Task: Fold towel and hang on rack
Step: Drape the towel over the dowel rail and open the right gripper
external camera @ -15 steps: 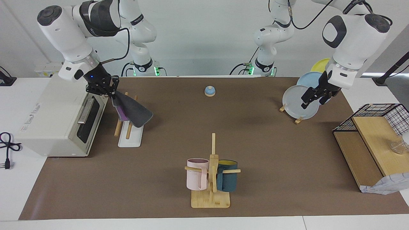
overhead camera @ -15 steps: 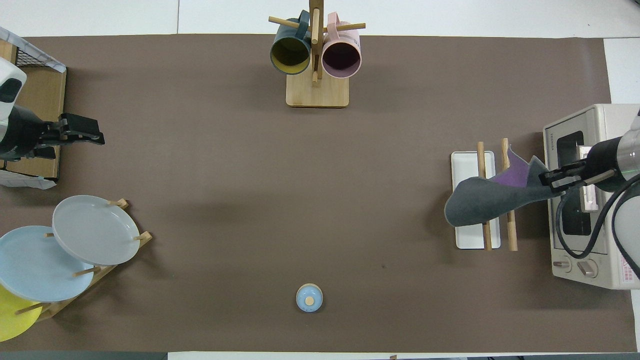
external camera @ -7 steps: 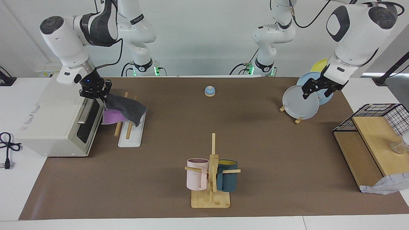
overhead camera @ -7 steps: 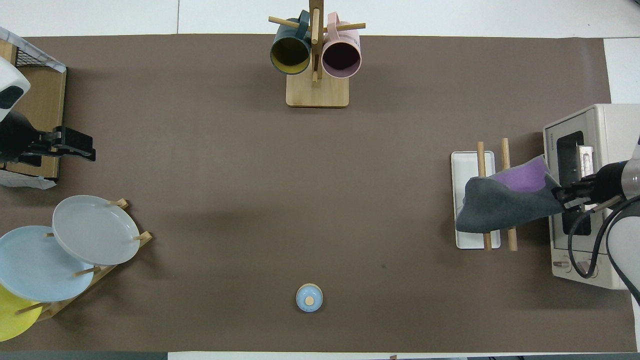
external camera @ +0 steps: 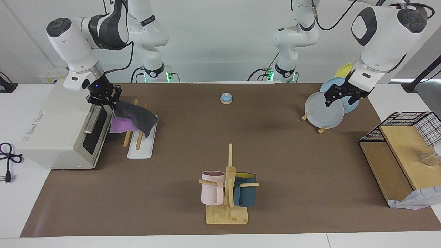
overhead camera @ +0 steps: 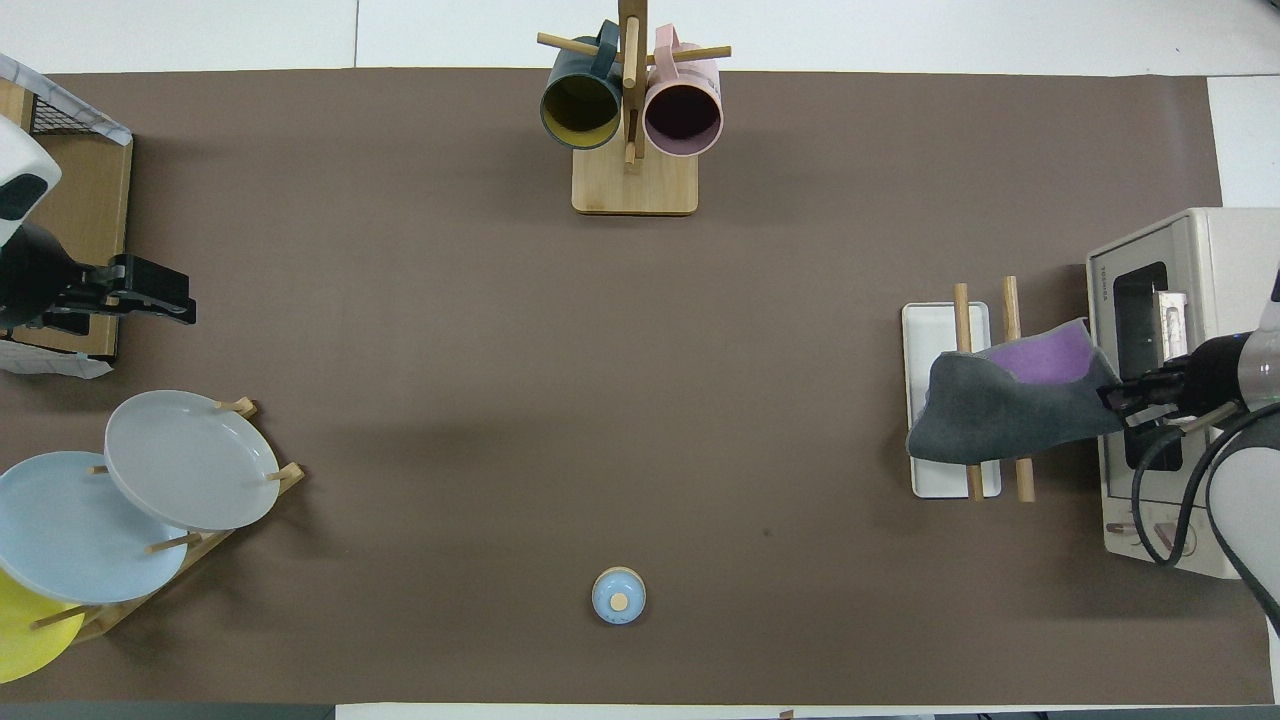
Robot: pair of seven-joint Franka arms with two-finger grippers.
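Towel [external camera: 132, 117], soft and light, lies draped over the rack [external camera: 139, 137] by the toaster oven [external camera: 58, 131] in the facing view; I reckon it slips easily, so its corner is the hold. My right pincer [external camera: 109, 103] sits at that corner, whether pinching it I cannot tell. The left pincer [external camera: 339, 98] waits open over the plates [external camera: 324, 112]. From overhead, the towel [overhead camera: 1010, 415] crosses both rods, with the oven crowding the right pincer [overhead camera: 1120, 395].

i see white wall [external camera: 220, 41] past white table [external camera: 20, 206], brown mat [external camera: 275, 144] over it, even light, black cable [external camera: 7, 162] at edge.
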